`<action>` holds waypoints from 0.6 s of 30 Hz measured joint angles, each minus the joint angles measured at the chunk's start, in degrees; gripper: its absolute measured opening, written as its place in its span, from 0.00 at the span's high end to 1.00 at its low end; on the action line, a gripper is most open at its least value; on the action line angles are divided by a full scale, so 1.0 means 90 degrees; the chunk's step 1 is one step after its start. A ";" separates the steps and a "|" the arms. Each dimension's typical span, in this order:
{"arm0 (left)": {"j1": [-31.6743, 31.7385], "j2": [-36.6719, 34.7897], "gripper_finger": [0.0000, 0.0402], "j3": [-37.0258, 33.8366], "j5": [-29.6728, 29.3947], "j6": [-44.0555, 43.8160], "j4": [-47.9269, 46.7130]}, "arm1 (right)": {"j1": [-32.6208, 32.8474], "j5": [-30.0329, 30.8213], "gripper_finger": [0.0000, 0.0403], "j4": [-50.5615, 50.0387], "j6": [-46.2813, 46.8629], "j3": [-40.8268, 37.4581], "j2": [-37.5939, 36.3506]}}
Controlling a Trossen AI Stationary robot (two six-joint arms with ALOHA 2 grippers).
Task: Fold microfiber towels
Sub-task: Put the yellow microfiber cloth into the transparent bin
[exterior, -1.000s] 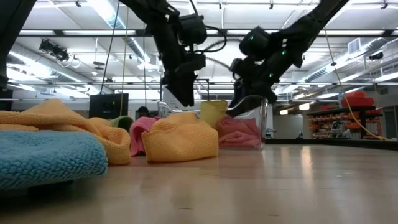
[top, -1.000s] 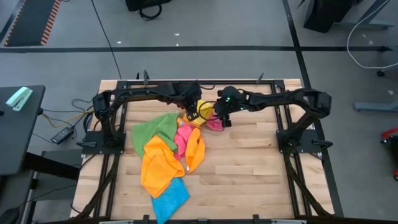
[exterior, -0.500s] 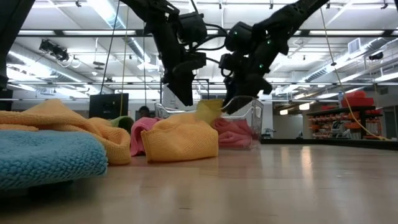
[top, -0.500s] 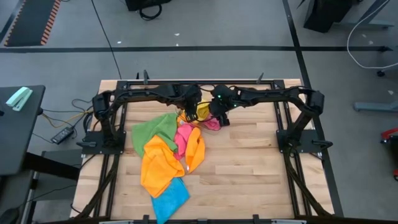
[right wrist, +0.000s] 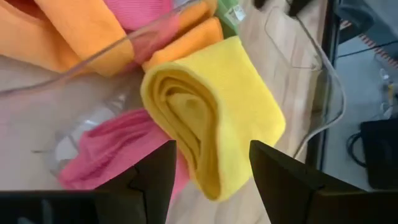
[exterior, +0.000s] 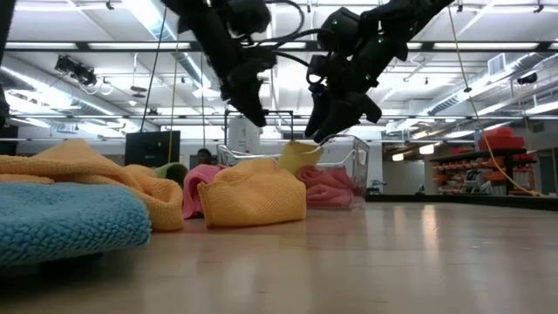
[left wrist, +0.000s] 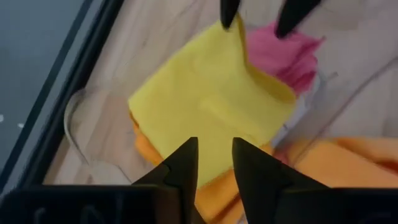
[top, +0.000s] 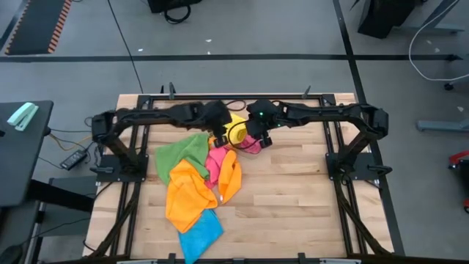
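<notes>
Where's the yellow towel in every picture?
High view: yellow towel at the table's far middle, between both grippers.
Low view: behind the orange heap.
Left wrist view: centre.
Right wrist view: centre.
Shared landmark: the clear plastic tray it lies in.

Towels [top: 192,189] — green, orange, pink, blue — lie heaped; yellow one [top: 237,130] folded.

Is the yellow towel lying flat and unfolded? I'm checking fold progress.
No: the right wrist view shows the yellow towel folded over in curved layers, not spread flat.
</notes>
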 joint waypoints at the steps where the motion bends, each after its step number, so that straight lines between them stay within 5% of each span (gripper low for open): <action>1: 0.0003 -0.0134 0.74 -0.0247 -0.0001 -0.0079 0.0214 | 0.0000 0.0002 0.47 0.0073 -0.0115 -0.0055 0.0000; 8: 0.0007 -0.0990 0.79 -0.1226 -0.0042 -0.0584 0.0719 | 0.0213 0.0024 0.47 0.0720 -0.0548 -0.0389 0.0002; 18: -0.0068 -0.1350 0.79 -0.1404 -0.0049 -0.0928 0.0836 | 0.0210 0.0465 0.50 0.2524 -0.1523 -0.1230 0.0118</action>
